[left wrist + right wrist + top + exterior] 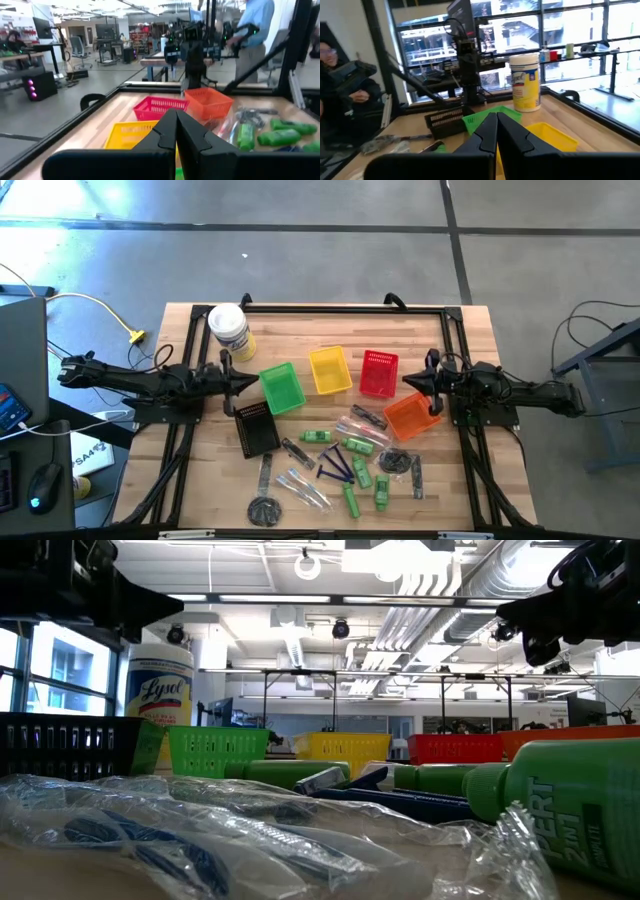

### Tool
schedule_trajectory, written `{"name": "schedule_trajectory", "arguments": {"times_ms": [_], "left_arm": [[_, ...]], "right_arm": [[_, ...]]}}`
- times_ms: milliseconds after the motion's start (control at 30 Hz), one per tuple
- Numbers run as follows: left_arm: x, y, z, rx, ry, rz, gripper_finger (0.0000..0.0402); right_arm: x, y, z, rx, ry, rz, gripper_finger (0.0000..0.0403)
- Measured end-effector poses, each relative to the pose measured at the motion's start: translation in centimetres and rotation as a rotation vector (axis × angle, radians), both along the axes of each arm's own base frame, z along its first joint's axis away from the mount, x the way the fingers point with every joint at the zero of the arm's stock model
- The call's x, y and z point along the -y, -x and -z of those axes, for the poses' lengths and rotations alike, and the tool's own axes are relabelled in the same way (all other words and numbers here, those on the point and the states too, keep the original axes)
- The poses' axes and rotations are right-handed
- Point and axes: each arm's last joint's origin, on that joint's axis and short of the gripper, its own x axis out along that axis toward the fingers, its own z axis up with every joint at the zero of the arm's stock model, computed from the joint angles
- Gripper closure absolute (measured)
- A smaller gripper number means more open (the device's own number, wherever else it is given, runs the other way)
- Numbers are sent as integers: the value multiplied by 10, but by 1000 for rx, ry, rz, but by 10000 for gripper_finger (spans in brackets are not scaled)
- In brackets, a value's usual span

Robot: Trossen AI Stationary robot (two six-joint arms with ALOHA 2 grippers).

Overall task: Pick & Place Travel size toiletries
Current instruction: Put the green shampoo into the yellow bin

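While table-strewn toiletries (345,465), baskets (329,370) bare

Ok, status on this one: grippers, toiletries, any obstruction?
Left gripper and right gripper shut, empty, parked above baskets. Toiletries loose on table, untouched. Nothing blocking.

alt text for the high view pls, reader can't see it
Overhead view of a wooden table with two dark robot arms parked at its sides, left gripper and right gripper both shut and empty. Green, yellow, red, orange and black baskets sit mid-table, a white canister behind. Travel size toiletries lie scattered along the front.
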Motion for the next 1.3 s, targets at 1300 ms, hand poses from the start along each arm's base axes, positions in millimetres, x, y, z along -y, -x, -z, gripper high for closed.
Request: {"name": "schedule_trajectory", "arguments": {"times_ms": [1300], "left_arm": [[-3, 0, 5, -56, -4, -124, 402]], "right_arm": [[-108, -168, -103, -927, -273, -24, 245]]}}
